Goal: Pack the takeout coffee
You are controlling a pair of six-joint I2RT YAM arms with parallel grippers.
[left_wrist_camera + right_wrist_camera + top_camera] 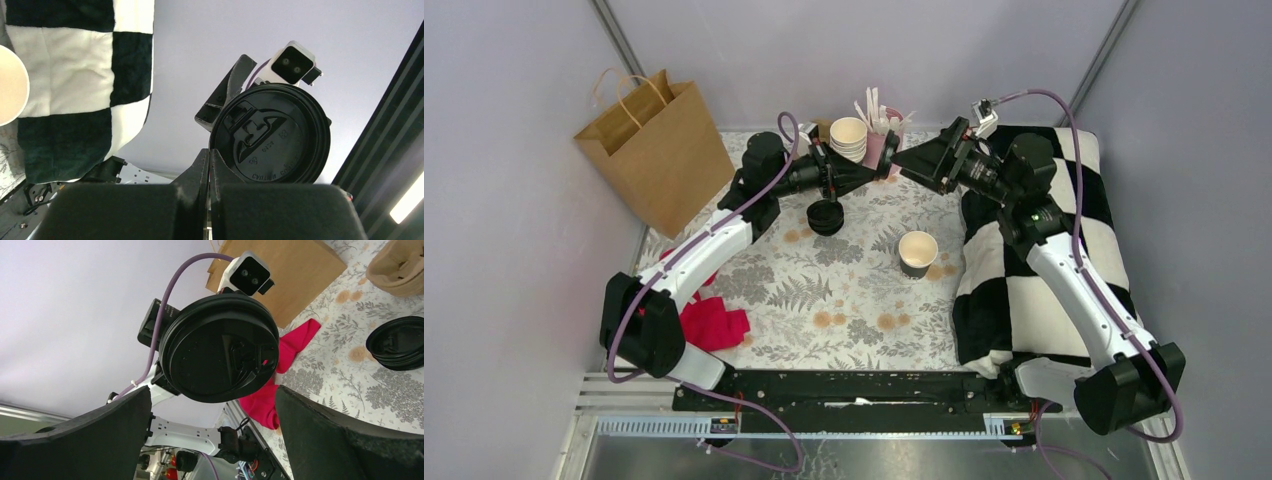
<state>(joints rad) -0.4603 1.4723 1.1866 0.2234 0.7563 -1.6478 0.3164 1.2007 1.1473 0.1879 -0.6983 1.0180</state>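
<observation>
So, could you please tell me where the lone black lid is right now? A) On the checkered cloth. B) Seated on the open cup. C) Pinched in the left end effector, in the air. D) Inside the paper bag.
C: the left end effector is shut on the rim of the black lid, raised before the open right end effector; the cup stands lidless.

cup (pixel 917 252): small paper, black outside, cream-white inside, upright, lidless, on the table at 3 o'clock from its centre | lid (pixel 272 132): round black plastic, off the cup, aloft and roughly on edge (rim pinched in my left claw (pixel 209 162)), 12 o'clock from the cup
</observation>
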